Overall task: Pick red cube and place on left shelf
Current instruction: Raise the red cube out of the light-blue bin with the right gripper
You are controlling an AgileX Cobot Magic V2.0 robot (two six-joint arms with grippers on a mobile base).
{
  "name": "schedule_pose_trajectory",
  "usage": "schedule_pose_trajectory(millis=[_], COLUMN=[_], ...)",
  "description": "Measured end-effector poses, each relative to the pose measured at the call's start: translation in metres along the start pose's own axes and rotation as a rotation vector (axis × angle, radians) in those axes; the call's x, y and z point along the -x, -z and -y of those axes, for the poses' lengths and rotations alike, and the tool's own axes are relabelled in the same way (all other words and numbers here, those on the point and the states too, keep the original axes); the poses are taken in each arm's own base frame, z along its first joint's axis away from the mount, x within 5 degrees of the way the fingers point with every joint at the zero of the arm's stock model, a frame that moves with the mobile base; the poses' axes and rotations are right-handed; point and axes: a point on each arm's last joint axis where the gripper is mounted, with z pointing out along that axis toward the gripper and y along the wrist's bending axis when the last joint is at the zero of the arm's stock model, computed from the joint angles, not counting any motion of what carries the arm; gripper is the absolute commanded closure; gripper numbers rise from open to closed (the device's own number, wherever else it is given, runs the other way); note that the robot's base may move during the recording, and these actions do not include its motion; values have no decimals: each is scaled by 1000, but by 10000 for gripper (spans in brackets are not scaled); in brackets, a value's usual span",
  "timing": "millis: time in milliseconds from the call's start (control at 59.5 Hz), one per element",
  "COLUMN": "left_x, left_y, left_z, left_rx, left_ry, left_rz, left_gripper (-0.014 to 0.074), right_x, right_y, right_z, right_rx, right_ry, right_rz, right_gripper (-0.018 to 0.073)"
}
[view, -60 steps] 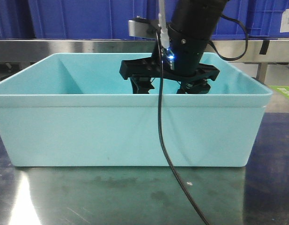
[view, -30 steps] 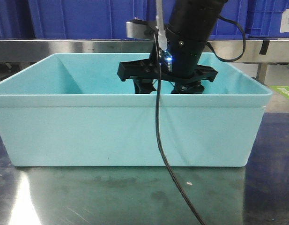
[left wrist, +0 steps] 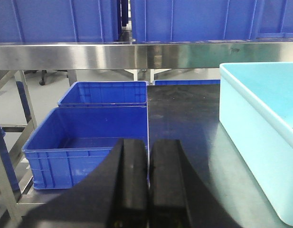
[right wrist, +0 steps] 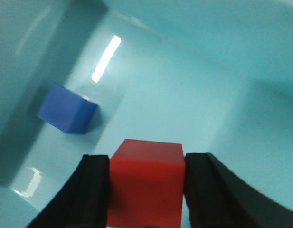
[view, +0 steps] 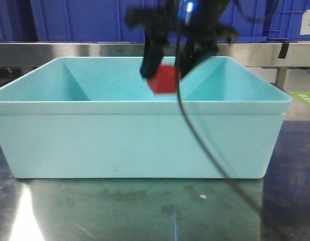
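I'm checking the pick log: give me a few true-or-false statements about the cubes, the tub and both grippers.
1. The right gripper grips the red cube. True.
2. The red cube rests on the floor of the tub. False: it hangs in the air near the tub's rim.
3. A blue cube lies inside the tub. True.
4. The left gripper holds a blue cube. False: it is shut with nothing in it.

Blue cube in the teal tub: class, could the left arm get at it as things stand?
Probably not directly: the blue cube lies on the floor of the tub, and the left gripper, shut, sits outside its wall. It must rise over the rim and open.
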Motion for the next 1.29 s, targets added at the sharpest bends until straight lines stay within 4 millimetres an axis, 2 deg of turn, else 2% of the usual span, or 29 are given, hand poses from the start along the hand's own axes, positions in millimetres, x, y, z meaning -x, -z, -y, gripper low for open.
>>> schedule_pose_trajectory(millis=[168,286,370,538,672,874,1294], left_x=[0,0,0,0,0,0,0], left_y=[0,0,0,0,0,0,0], left_z=[0,0,0,0,0,0,0], left_rx=[0,0,0,0,0,0,0], left_ry=[0,0,0,0,0,0,0], left_rz=[0,0,0,0,0,0,0], left_gripper=[495,495,495,495,495,495,495], right_x=[14,16,14,-3,-27,-71,-155], right_y=[66,111,145,187,206,223,237], right_z=[-11,-16,-20,-18,-12,7,17], right_rx=[33,55,64,36,14,-44,-48], right_ry=[19,32,48,95,104,74,72], right_rz=[213,342,430,539,592,643,703], right_gripper=[502,502,502,502,502,503,503])
